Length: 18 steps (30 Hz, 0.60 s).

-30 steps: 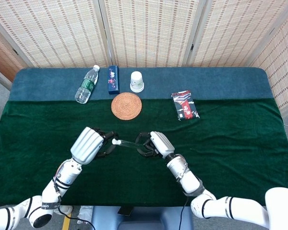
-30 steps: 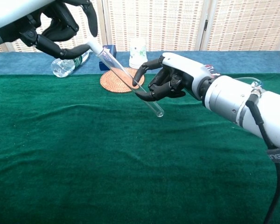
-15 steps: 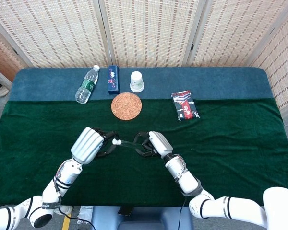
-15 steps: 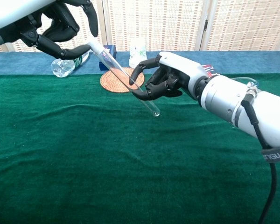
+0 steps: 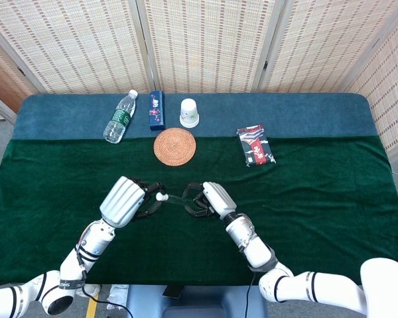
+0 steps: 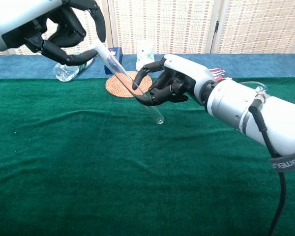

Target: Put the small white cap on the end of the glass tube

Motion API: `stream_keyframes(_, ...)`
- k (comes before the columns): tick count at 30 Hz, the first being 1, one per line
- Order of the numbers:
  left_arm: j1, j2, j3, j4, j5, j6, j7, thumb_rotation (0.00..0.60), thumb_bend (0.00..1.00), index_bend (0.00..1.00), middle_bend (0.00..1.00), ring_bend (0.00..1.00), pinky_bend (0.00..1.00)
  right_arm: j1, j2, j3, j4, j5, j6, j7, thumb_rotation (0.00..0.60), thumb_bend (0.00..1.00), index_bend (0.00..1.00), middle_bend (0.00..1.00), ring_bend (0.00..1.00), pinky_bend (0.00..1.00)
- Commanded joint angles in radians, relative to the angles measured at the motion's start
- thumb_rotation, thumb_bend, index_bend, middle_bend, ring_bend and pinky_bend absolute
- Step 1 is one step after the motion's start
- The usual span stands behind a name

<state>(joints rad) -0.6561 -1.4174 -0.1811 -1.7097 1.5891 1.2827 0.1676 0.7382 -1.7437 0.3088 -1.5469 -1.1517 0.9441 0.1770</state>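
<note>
A clear glass tube [image 6: 132, 87] slants above the green cloth, its upper end at the left and its rounded lower end [image 6: 159, 119] free. My right hand [image 6: 172, 84] pinches the tube around its middle. A small white cap [image 6: 99, 50] sits at the tube's upper end, held by the fingertips of my left hand [image 6: 64, 32]. In the head view my left hand [image 5: 125, 200] and my right hand [image 5: 209, 197] face each other, with the cap [image 5: 160, 196] and the faint tube [image 5: 178, 198] between them.
At the back stand a water bottle [image 5: 120, 117] lying down, a blue box [image 5: 157, 109], a white paper cup [image 5: 190, 112], a round woven coaster [image 5: 174, 146] and a red-black packet [image 5: 255, 145]. Green cloth [image 5: 318, 192] covers the table.
My right hand has shifted a little to the left with the tube, toward the left hand. The tube's lower end moved left with it. The left hand has barely moved.
</note>
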Motion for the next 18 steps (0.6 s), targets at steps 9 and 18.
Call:
stream_keyframes(9,-0.003,0.006,0.0,0.0,-0.007,-0.008,-0.004,0.6,0.49,0.59,0.96,0.88,0.83,0.002,0.001,-0.003,0.0,0.007,-0.003,-0.01,0.6,0.54,0.86,1.0,1.0,1.0)
stream_keyframes(18,-0.002,0.033,0.0,-0.025,-0.034,-0.032,0.014,0.6,0.47,0.14,0.96,0.86,0.83,0.002,0.012,-0.003,-0.011,0.025,-0.005,-0.036,0.6,0.55,0.86,1.0,1.0,1.0)
